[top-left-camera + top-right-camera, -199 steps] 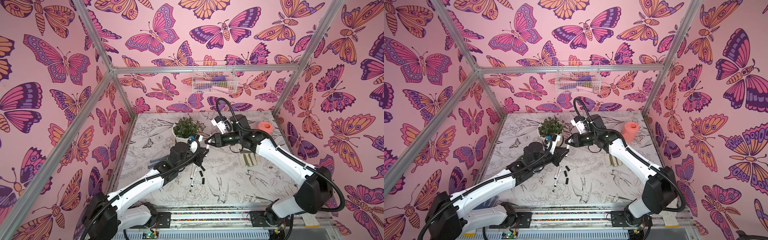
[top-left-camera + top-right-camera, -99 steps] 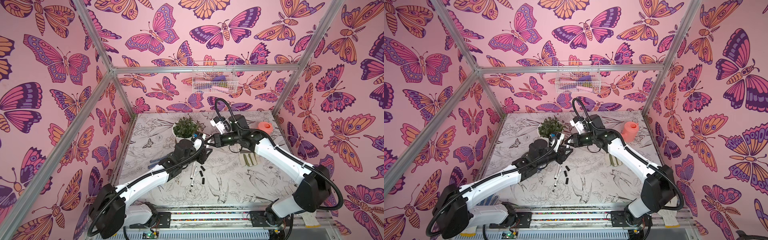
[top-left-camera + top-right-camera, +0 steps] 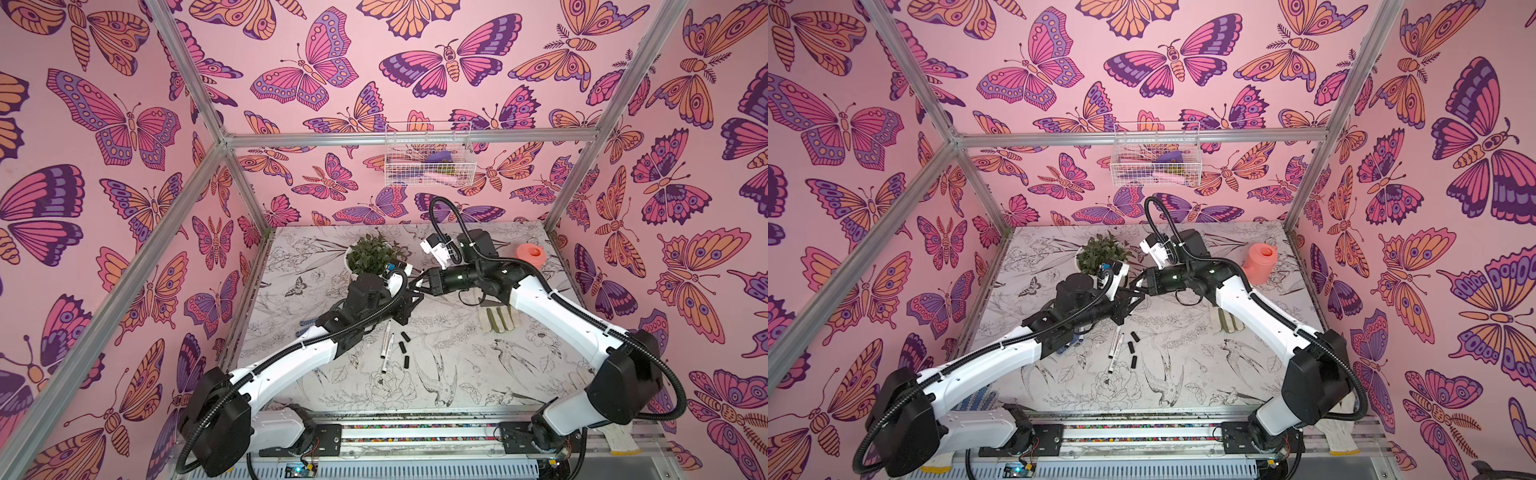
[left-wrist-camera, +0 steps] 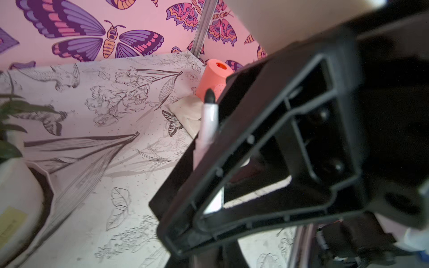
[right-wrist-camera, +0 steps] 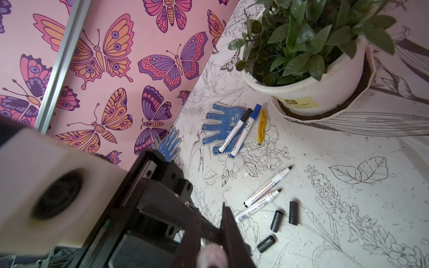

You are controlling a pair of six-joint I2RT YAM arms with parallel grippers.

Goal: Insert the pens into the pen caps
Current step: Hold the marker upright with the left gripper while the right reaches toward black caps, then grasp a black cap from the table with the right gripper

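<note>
Altogether, one tabletop (image 3: 457, 374) carries everything, and two arms reach over its middle so that their tips meet in both top views. The left claw (image 3: 409, 300) is closed on one held pen (image 4: 208, 123). In the left wrist view its white barrel runs between the fingers and its bare dark tip sticks out past them, up in the air. The right claw (image 3: 420, 284) is closed too. A pale, blurred round end shows between its fingers in the right wrist view, and I cannot tell what it is. One plant (image 3: 370, 255) in a white pot stands toward the back, just behind the claws. One wire basket (image 3: 392, 170) hangs on the back wall, and one orange cup (image 3: 531, 257) stands at the back right. Two blue-dotted gloves (image 5: 216, 120) (image 5: 170, 145) lie on the left side. Two capped pens rest side by side across the larger glove, one with a black cap (image 5: 234, 132) and one with a blue cap (image 5: 245, 131). Two bare pens (image 5: 267, 186) (image 5: 257, 206) lie nearly parallel on the tabletop below the claws. That makes five pens. Three loose black caps (image 5: 276, 221) (image 5: 293, 213) (image 5: 266, 244) lie just beside the bare pens, none touching a tip. One small yellow piece (image 5: 261, 126) lies beside the blue-capped pen.
</note>
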